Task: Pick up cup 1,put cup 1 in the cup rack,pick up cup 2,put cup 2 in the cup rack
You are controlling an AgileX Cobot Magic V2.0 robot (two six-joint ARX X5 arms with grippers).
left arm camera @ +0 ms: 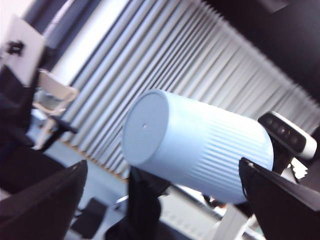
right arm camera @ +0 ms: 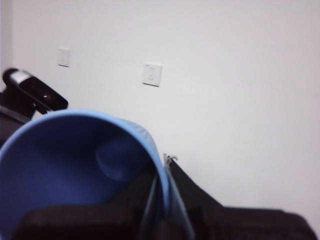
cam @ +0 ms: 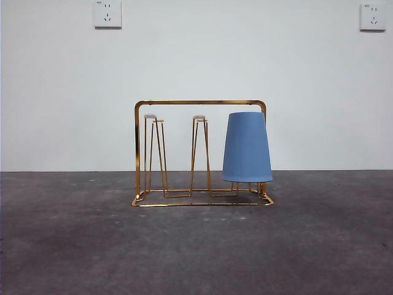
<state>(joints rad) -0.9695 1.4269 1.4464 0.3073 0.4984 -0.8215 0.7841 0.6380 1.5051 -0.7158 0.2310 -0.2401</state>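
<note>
one cup is already sitting done: cup 1 (cam: 247,147), a mid-blue ribbed cup, is hanging mouth-down over the end prong of the cup rack (cam: 199,102), its rim just above the rack's base wire. so i'm judging the job to be in its second half. cup 2 (right arm camera: 75,165) has been picked up and is waiting to be carried to the rack.

cup 2 is being held up off the table (cam: 196,258), too high for the front view to catch it. the right pincer (right arm camera: 162,200) is clamping its wall at the rim, one jaw inside the mouth and one outside. from the left wrist view cup 2 (left arm camera: 200,150) is lying nearly on its side in the air, flat closed bottom towards the camera. it is looking paler there, with fine ribs running along its tapered body. its inside is showing a deeper blue.

the left pincer (left arm camera: 161,164) is hanging nearby with its jaws spread wide, gripping nothing, though the cup is showing between them in its own view.

the gold wire rack is standing mid-table in front of a plain white wall with two sockets (cam: 107,13) high up. its two other hairpin prongs (cam: 199,153) are standing bare. the next move, as i read it, is calling for the right arm to turn the cup mouth-down, line it up over a free prong and lower it straight. coming in tilted is likely to knock the thin wire or nudge cup 1.
</note>
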